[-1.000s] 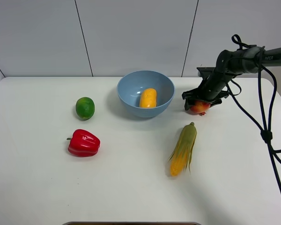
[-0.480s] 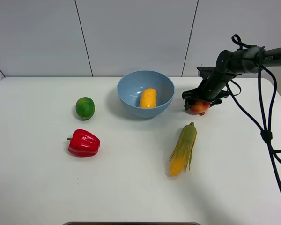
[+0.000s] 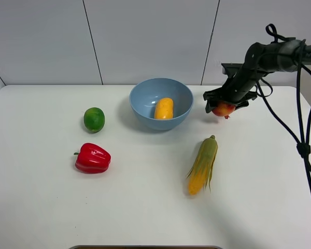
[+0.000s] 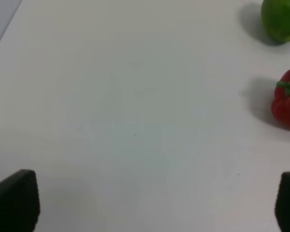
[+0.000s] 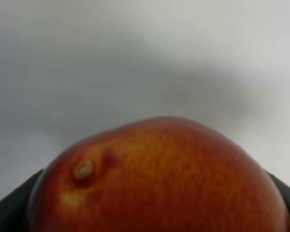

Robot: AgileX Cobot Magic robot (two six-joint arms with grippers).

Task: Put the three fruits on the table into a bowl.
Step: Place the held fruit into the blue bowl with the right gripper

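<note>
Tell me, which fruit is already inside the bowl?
The yellow-orange mango. It lies inside the blue bowl, while the green lime sits on the table and the right tool holds the red apple.

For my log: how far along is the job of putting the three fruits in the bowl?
Done: the mango lies in the bowl. In hand: the right gripper holds the red fruit, right of the bowl. To do: that fruit and the lime, which sits on the table left of the bowl.
</note>
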